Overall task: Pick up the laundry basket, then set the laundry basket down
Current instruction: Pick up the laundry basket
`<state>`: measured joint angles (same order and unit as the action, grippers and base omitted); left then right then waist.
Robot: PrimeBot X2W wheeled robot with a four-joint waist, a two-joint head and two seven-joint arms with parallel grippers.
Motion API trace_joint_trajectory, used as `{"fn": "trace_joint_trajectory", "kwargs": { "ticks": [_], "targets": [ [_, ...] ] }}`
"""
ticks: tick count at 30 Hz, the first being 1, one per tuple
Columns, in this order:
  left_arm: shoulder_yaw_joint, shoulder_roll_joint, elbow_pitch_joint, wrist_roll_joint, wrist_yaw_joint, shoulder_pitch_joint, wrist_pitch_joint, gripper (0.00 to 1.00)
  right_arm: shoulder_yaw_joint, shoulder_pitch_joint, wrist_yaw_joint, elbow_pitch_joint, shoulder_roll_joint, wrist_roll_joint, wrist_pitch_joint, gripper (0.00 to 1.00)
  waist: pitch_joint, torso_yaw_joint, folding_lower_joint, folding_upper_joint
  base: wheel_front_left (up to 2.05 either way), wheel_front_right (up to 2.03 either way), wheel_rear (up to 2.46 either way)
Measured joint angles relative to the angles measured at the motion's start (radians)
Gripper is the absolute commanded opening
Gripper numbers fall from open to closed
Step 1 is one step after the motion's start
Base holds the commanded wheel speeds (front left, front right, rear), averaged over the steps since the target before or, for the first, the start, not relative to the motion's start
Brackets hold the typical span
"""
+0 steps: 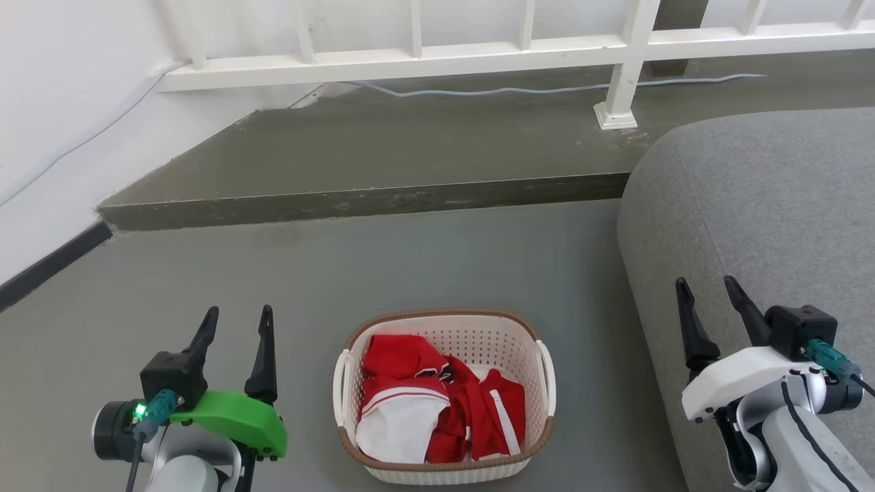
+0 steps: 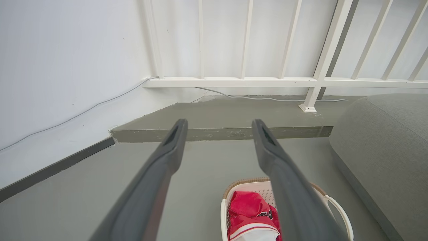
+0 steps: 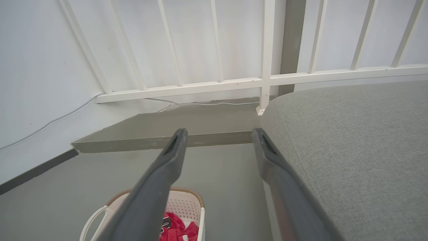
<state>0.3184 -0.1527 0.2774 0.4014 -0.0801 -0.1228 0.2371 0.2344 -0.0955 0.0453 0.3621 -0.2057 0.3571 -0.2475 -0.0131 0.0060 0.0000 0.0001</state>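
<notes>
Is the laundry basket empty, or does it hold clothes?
Not empty: red and white clothes lie crumpled inside the laundry basket.

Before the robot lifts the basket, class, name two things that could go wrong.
1. The grey fabric sofa sits close to the cream-white perforated plastic laundry basket; the open right end effector, at its edge, might snag reaching the white side handle.
2. The red-and-white clothes lie heaped loosely; an uneven two-arm lift could spill them.
</notes>
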Motion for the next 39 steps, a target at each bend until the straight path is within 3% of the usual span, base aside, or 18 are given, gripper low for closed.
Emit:
{"fn": "trace_joint_trajectory", "kwargs": {
  "ticks": [15, 39],
  "targets": [
    [0.005, 0.006, -0.029, 0.000, -0.001, -0.015, -0.007, 1.00, 0.004, -0.040, -0.009, -0.002, 0.004, 0.000, 0.000, 1.00, 0.077, 0.000, 0.0000, 0.0000, 0.00, 0.00, 0.00],
    [0.005, 0.029, -0.058, 0.000, 0.005, -0.211, -0.007, 1.00, 0.002, -0.225, -0.019, -0.018, 0.001, -0.008, 0.002, 1.00, 0.390, 0.017, 0.0001, 0.0000, 0.00, 0.00, 0.00]
  ]
}}
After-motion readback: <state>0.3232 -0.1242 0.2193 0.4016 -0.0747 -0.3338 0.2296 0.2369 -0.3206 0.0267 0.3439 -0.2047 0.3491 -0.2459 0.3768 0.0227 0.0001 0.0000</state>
